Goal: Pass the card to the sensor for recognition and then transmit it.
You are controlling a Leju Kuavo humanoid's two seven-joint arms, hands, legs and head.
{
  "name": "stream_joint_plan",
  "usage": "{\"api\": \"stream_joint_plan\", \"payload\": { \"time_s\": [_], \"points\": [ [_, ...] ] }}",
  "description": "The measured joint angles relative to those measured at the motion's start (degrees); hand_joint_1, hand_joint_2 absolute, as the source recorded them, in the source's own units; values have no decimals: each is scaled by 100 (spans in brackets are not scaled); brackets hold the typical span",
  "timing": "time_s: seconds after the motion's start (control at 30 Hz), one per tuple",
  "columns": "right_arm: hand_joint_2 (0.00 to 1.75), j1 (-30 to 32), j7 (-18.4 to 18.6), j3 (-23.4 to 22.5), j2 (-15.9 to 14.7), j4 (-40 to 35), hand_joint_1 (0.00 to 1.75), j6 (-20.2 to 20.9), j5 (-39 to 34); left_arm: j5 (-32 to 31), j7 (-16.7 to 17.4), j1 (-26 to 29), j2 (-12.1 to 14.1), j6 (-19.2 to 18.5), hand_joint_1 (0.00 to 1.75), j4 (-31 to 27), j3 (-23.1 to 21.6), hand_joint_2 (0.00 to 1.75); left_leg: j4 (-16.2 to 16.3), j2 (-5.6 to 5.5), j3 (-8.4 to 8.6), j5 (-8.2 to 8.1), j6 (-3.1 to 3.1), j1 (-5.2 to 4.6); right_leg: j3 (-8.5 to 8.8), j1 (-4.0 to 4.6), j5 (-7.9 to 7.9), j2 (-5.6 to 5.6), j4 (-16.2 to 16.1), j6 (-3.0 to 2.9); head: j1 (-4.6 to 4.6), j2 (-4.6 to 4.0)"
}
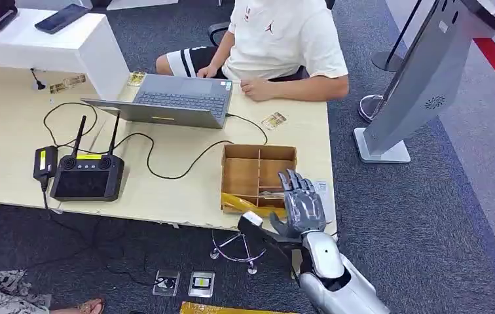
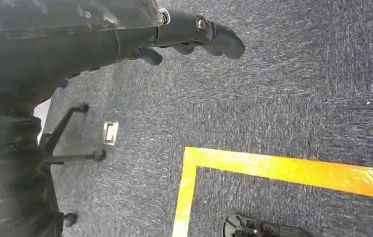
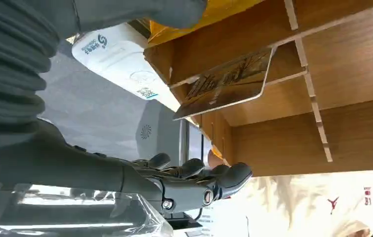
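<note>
Card [image 3: 226,81] standing tilted in a near compartment of the wooden divider box [image 1: 258,175], leaning on a partition, gold-brown print on its face; also seen as a thin sliver in head view [image 1: 272,194]; not held by anything. Right hand [image 1: 304,208] raised just at the box's near right corner, over the surface [image 1: 186,190] edge, fingers [image 3: 229,177] extended and apart, holding nothing, not touching the card. White sensor unit [image 3: 120,59] with printed logo lying beside the box at the surface's right edge. Left hand [image 2: 194,37] hanging over grey carpet [image 2: 283,98], fingers extended, nothing in them; yellow floor tape [image 2: 283,170] below. Further out on surface: open laptop [image 1: 173,101], black remote controller [image 1: 88,175] with two antennas, black cables. Person [image 1: 284,46] in white shirt seated across, forearm on surface. Grey kiosk stand [image 1: 415,85] on floor to the right.
</note>
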Motion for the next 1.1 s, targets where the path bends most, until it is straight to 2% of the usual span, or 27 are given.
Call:
{"api": "stream_joint_plan", "payload": {
  "time_s": [0.03,0.17,0.8,0.97,1.1],
  "points": [
    [175,21,0,0,0,-35,0,22,0,2,0,1,0,0,0,0,0,175,0,0,0,0,0,0,0,0,0,0,0,0,0,0],
    [175,121,33,2,-9,-249,31,61,26,2,4,2,2,-2,0,0,0,175,0,0,0,0,0,0,0,0,0,1,0,0,0,0],
    [175,132,83,0,-26,-297,31,251,85,2,59,0,0,-4,0,0,0,175,0,0,0,0,0,0,0,0,0,1,0,0,0,0],
    [175,129,83,0,-24,-297,26,293,90,4,63,0,0,-4,0,0,0,175,0,0,0,0,0,0,0,0,0,0,0,0,0,0],
    [175,110,74,2,-15,-297,33,358,94,7,70,-1,0,-4,0,0,0,175,0,0,-1,0,0,0,0,0,0,0,0,0,0,0]
  ]
}}
